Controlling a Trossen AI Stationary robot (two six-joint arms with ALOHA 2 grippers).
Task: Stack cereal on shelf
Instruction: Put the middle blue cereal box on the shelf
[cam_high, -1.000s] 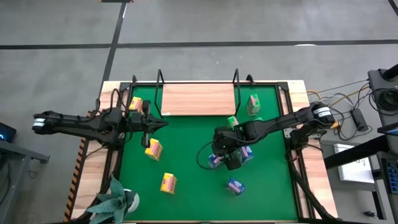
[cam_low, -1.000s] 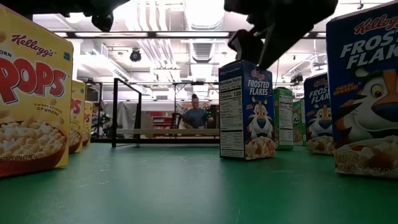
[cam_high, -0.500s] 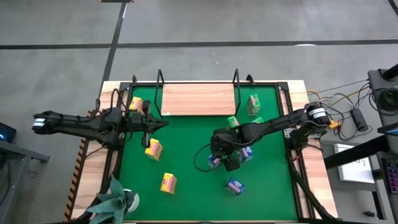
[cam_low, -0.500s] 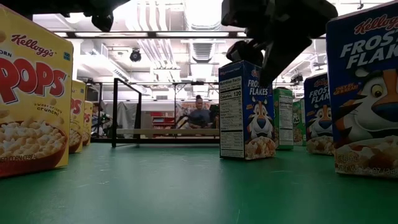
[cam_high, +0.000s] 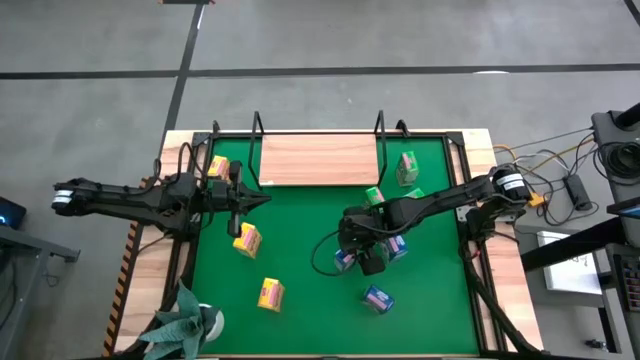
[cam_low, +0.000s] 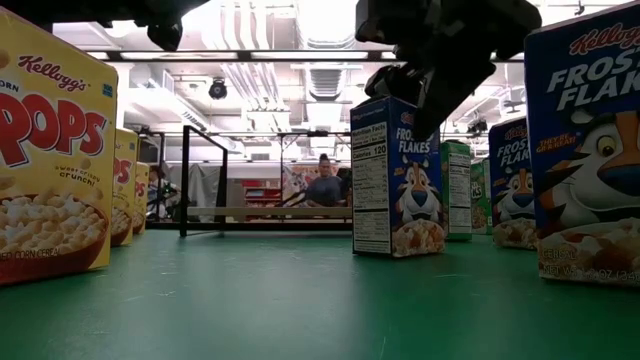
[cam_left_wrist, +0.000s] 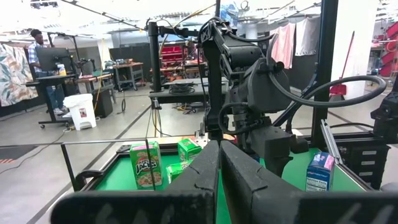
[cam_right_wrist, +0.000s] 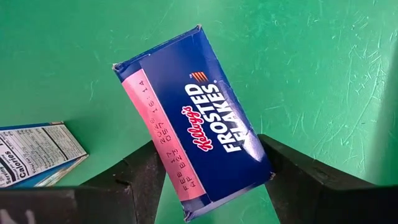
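**A:** How far along is the stacking?

**B:** Barely begun, I'd judge. The right hand (cam_right_wrist: 208, 180) hangs directly over an upright blue cereal box (cam_right_wrist: 196, 118), fingers spread to either side of its top. Whether they touch the card, I cannot tell, and the box stands on the green mat (cam_high: 300, 240), not lifted.

**A:** What sits around that hand?

**B:** Just beside it is a second blue box (cam_high: 397, 246), and a third blue box (cam_high: 377, 298) lies a little further out toward the front edge of the worktop (cam_high: 150, 290). Beyond the hand, toward the back, are the green boxes (cam_high: 407, 166).

**A:** And the shelf?

**B:** The shelf (cam_high: 318, 160) lies well beyond the hand at the back of the mat, and its board is bare. No box is on it.

**A:** The other arm?

**B:** The left hand (cam_left_wrist: 219, 180) waits far across the mat with its fingers pressed together on nothing. The yellow boxes (cam_high: 247, 240) lie near it, two on the mat in front of it and one behind it. So every box I can count is left to place.
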